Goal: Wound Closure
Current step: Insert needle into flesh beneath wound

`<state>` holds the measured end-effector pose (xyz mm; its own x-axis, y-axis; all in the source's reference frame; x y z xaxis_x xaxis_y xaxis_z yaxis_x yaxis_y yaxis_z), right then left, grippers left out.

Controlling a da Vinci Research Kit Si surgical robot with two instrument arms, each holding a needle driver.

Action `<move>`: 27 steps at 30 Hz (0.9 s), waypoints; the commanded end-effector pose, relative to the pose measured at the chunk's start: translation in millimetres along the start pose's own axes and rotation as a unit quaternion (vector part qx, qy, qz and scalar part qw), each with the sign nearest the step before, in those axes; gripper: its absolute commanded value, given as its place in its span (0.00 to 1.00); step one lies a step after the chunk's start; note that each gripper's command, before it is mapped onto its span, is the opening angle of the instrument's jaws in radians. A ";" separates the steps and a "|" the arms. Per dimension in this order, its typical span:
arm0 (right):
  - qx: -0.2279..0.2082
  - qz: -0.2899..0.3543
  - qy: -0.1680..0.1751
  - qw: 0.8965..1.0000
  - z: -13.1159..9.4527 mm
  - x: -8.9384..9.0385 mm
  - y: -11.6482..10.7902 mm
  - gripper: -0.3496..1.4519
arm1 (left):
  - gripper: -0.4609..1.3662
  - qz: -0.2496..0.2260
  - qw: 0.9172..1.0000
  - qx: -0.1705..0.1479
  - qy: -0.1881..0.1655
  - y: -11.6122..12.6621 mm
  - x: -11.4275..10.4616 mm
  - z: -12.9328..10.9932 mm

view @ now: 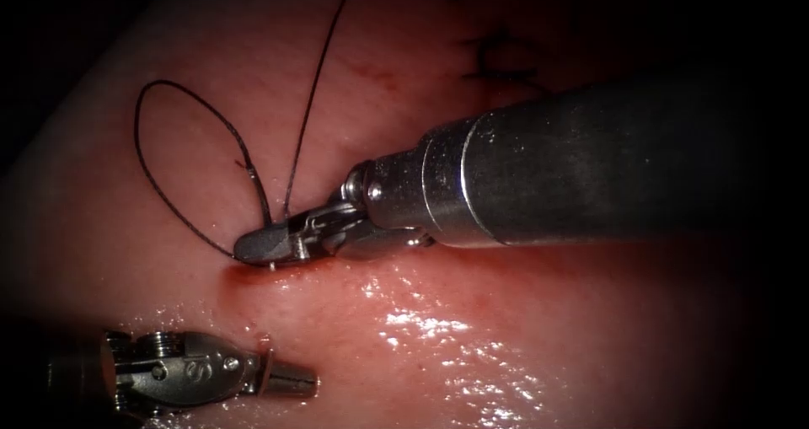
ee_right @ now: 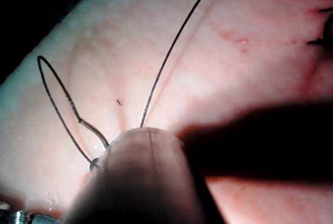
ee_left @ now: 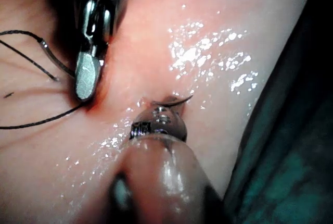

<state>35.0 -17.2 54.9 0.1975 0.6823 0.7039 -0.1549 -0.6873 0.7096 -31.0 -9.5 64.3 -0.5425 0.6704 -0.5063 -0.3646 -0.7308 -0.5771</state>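
The right tool [view: 257, 246] reaches in from the right. Its jaws are shut on the curved needle [view: 271, 265] near its tail, right at the red edge of the cut [view: 240, 270]. In the left wrist view the same jaws [ee_left: 86, 81] press against the tissue. The needle's tail [ee_right: 93, 132] rises from the jaws and joins the dark thread [view: 168, 100], which loops off to the left. The needle's body is buried in the tissue. A thin curved tip [ee_left: 179, 99] pokes out just beyond the left tool [ee_left: 160, 121]. The left tool [view: 291, 383] lies low with its jaws shut on nothing.
The tissue [view: 506, 336] is wet and glossy, with red fluid [view: 253, 276] at the needle's entry. A second strand of thread [view: 316, 83] runs up and away. Dark earlier stitches [view: 497, 62] sit at the upper right. Green drape [ee_left: 291, 172] lies past the tissue's edge.
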 end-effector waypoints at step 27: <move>0.007 -0.406 0.156 0.900 -6.2 11.0 -3.3 0.84 | 0.06 0.002 1.000 -0.005 -0.002 0.1 -0.2 -0.4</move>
<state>31.6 -5.5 60.7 -0.0398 0.9963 -0.0763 -0.0820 0.0728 0.9940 -30.7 -9.8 64.3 -0.5460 0.6677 -0.5060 -0.3607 -0.7325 -0.5774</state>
